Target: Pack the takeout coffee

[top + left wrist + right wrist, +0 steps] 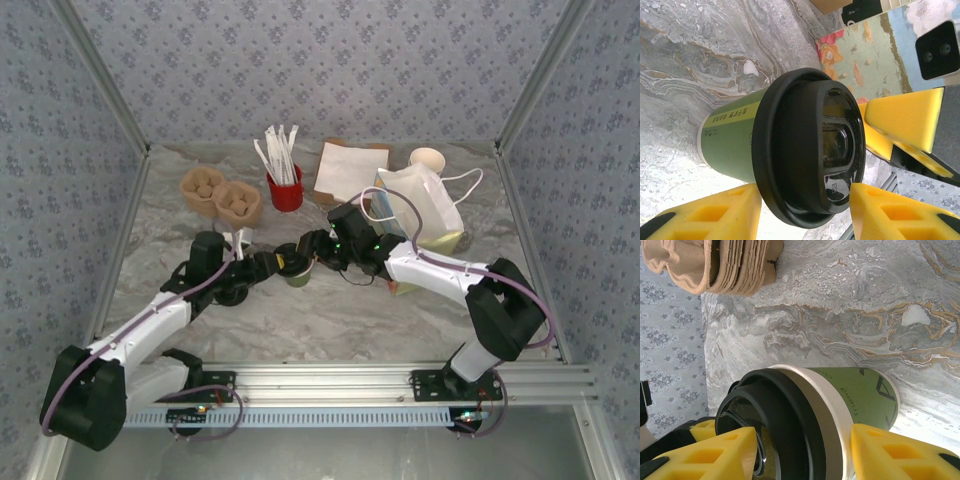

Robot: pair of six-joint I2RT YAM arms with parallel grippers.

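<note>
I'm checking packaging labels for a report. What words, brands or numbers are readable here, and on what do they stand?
None can be quoted with confidence.
On the paper cup, pale band, left wrist view: small dark print, too blurred to read.
Same cup, right wrist view: larger dark lettering, partly hidden, not clear enough to read.
On the black lid: embossed marks, illegible.

both arms stretch inward; left end effector [272,266] and right end effector [318,250] face each other, fingers parted.
</note>
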